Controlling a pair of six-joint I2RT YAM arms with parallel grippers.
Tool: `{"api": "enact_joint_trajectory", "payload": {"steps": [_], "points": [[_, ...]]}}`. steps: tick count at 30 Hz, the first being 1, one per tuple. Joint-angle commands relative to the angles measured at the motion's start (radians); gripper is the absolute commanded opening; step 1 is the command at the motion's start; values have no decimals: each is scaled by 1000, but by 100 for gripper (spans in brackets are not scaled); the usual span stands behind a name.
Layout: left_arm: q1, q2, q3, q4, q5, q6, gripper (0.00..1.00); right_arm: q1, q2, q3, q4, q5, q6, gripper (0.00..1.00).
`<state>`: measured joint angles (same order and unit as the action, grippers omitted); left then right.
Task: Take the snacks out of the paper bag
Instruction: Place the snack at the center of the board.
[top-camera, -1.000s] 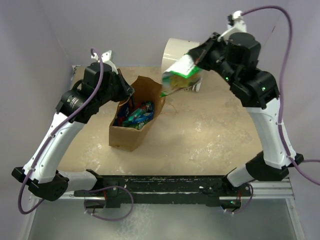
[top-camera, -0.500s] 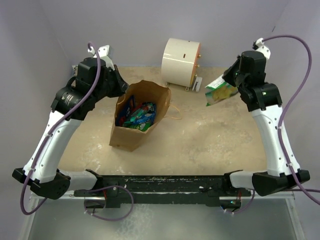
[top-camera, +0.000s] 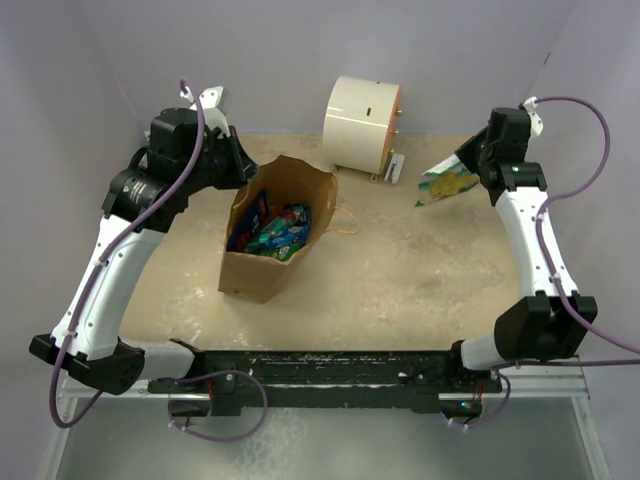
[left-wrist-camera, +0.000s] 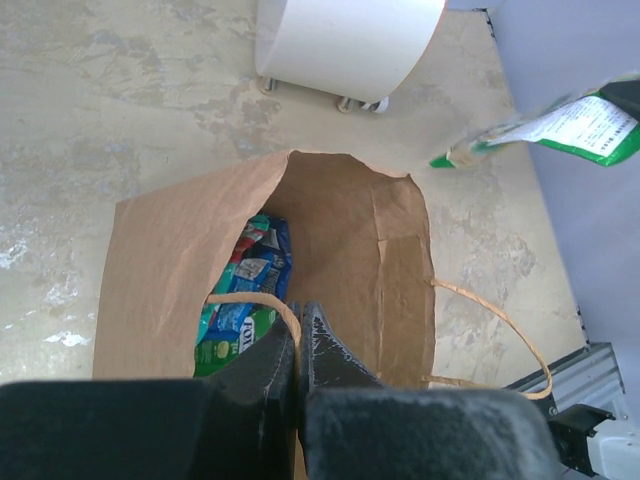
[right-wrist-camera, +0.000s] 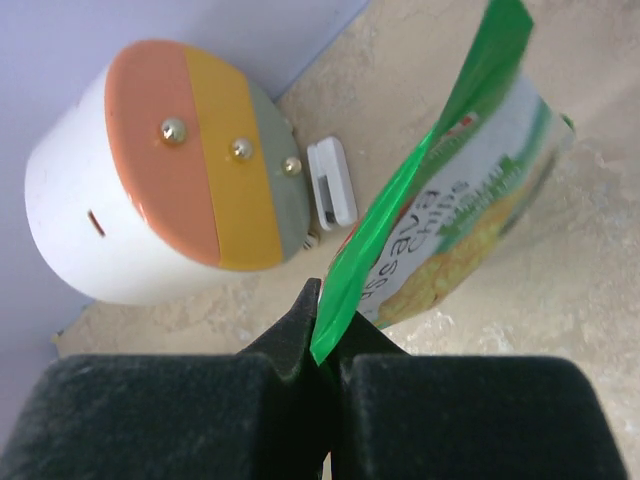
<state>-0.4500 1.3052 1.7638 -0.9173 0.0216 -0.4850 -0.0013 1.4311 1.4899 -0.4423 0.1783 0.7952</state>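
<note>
Right wrist: one packet (right-wrist-camera: 468, 205), one cylinder (right-wrist-camera: 150, 190)

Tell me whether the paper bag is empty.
Not empty. Colourful packets show inside the open paper bag; one green packet is out, pinched by the right gripper.

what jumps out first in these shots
A green-and-white packet dangles from the shut right gripper at the far right. Next comes the brown paper bag, standing open left of centre with colourful packets inside and the left gripper shut at its opening.
</note>
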Motion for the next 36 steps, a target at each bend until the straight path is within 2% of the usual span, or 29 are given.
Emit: {"api": "enact_joint_trajectory", "payload": {"steps": [1,6,12,16,20,21,23,24,26,27,29,33,36], "points": [[43,-2,29,99,100,30,0,-62,15,47,153,-51,79,0],[60,5,39,98,124,41,0,-182,12,-81,194,-148,151,0],[61,0,27,110,143,42,0,-283,-120,-370,178,-152,95,0],[62,-6,24,113,131,36,0,-308,-220,-553,99,-71,36,0],[63,-15,20,121,121,20,0,-309,-274,-634,-44,29,84,0],[63,-16,21,119,116,16,0,-310,-283,-640,-95,53,110,4],[63,-22,21,113,99,6,0,-312,-304,-637,-202,100,166,21],[63,-24,22,111,90,4,0,-313,-319,-635,-256,122,189,32],[63,-28,21,105,69,-1,0,-313,-354,-623,-363,173,232,65],[63,-31,19,103,54,-3,0,-313,-374,-615,-403,190,240,75],[63,-37,17,91,27,-10,0,-313,-408,-587,-449,192,200,82],[63,-46,15,82,-28,-17,0,-302,-412,-497,-445,134,63,84],[65,-47,27,80,-70,-10,0,-277,-388,-413,-354,50,-84,86]]}}
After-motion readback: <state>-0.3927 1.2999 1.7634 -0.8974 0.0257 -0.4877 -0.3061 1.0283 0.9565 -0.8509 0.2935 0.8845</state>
